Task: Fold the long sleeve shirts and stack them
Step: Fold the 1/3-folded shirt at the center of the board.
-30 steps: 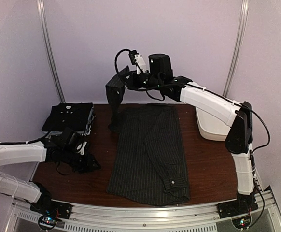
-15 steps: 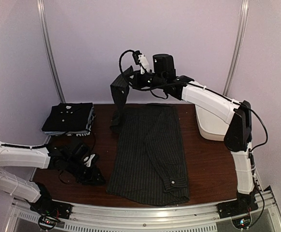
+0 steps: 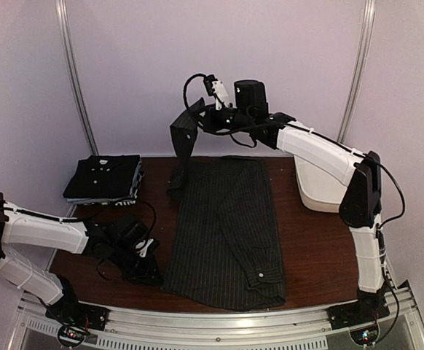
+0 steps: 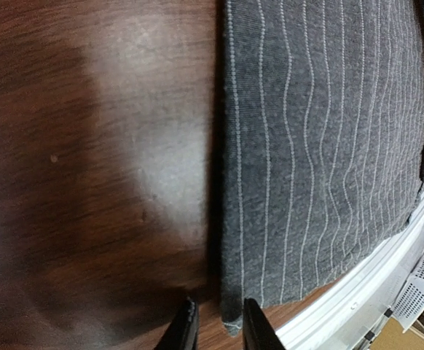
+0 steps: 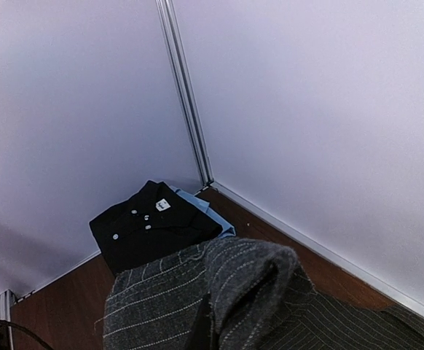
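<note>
1. The left gripper [image 4: 216, 332] sits low at the table's [image 3: 314, 248] near edge. Its fingers stand narrowly apart around the pinstriped shirt's [image 3: 223, 226] hem corner.
2. That shirt lies flat across mid-table.
3. The right gripper [image 3: 195, 119] is clamped on the shirt's sleeve [image 3: 180, 149], which is raised above the far edge.
4. A folded black shirt [image 3: 104, 177] tops the far-left pile, and a white tub [image 3: 315, 191] stands far right.

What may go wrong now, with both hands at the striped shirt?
1. The left hand stands open at the very corner of the pinstriped shirt; it may close beside the hem.
2. The right hand holds one bunch of cloth high; it could slip or drag the shirt crooked.
</note>
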Robot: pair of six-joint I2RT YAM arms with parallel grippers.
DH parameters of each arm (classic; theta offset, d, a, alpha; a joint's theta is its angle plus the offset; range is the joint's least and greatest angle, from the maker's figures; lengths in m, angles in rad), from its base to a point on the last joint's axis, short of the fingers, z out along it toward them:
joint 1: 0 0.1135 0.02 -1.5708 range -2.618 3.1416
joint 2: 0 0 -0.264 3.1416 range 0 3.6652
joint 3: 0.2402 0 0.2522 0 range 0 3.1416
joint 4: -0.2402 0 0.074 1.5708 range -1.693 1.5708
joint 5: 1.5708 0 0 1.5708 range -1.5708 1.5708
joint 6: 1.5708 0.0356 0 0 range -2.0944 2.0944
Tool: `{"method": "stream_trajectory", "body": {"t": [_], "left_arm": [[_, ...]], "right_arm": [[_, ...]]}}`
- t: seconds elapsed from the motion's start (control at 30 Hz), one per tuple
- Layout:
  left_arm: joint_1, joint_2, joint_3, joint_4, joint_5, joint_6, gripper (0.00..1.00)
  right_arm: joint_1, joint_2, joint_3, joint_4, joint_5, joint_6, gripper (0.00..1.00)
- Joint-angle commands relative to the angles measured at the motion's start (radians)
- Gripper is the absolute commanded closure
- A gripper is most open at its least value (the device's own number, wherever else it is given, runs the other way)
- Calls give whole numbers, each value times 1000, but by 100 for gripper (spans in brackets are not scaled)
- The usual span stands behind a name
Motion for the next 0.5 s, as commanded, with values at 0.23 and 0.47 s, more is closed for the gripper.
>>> {"method": "stream_trajectory", "body": {"t": [0.23,0.47], "left_arm": [[-18,19,71,4,19,-6,100],[-19,16,185,-75,-3,59,100]], "right_arm": [[-46,-106,-27,12,-13,-19,100],[-86,-140,-34,4,-12,-22,100]]}}
